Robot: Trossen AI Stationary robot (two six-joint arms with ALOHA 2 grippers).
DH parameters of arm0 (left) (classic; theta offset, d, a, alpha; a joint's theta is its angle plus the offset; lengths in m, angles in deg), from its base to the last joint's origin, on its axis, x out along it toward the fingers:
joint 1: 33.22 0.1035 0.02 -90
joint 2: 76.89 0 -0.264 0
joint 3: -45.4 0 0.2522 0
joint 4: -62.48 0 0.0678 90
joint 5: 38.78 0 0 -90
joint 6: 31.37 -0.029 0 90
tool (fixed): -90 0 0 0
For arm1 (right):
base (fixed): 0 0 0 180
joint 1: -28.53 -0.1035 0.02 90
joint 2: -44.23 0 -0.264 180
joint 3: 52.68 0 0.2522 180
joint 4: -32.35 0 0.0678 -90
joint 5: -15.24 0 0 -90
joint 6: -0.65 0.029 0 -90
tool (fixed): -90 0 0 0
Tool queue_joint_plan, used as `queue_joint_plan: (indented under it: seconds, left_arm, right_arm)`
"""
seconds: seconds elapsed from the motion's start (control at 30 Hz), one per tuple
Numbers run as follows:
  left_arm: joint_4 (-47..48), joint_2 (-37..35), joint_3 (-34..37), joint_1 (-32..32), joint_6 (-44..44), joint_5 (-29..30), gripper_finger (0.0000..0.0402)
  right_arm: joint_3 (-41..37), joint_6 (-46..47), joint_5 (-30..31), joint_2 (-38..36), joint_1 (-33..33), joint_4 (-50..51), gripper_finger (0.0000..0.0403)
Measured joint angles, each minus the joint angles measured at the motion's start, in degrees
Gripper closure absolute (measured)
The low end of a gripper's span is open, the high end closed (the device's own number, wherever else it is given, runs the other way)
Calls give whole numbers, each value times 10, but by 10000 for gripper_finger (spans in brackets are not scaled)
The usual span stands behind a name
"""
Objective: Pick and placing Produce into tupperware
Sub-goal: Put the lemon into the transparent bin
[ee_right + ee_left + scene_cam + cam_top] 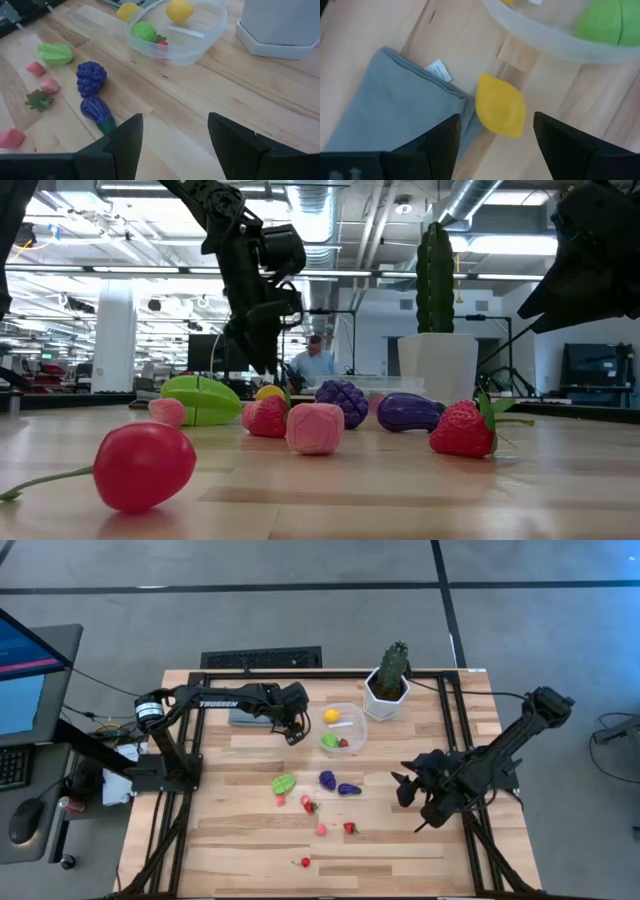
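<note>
The tupperware, a round clear tub, stands at the table's far middle with a yellow piece, a green piece and a small red one inside. A second yellow piece lies on the wood just outside the tub, beside the folded grey-blue cloth. My left gripper hangs open above it, pointing steeply down, one finger to either side and apart from it. My right gripper stands open over the table's right part, nothing between its fingers. More produce lies scattered mid-table.
A potted cactus in a white pot stands just right of the tub. Loose on the wood are a green piece, purple grapes, an eggplant, strawberries, pink bits and a cherry. The near right of the table is bare wood.
</note>
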Motion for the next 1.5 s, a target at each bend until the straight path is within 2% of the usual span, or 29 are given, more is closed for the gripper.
queue_joint_plan:
  seconds: [0.27, 0.63, 1.5]
  left_arm:
    - [1, 2, 0, 4, 109, -8, 162]
    - [-1, 2, 0, 8, 189, -14, 162]
    - [-23, 6, 0, 9, 184, 4, 162]
  right_arm:
    - [0, 0, 0, 7, 0, -2, 154]
    - [0, 0, 1, 7, 0, 0, 154]
    - [0, 0, 2, 7, 0, -9, 154]
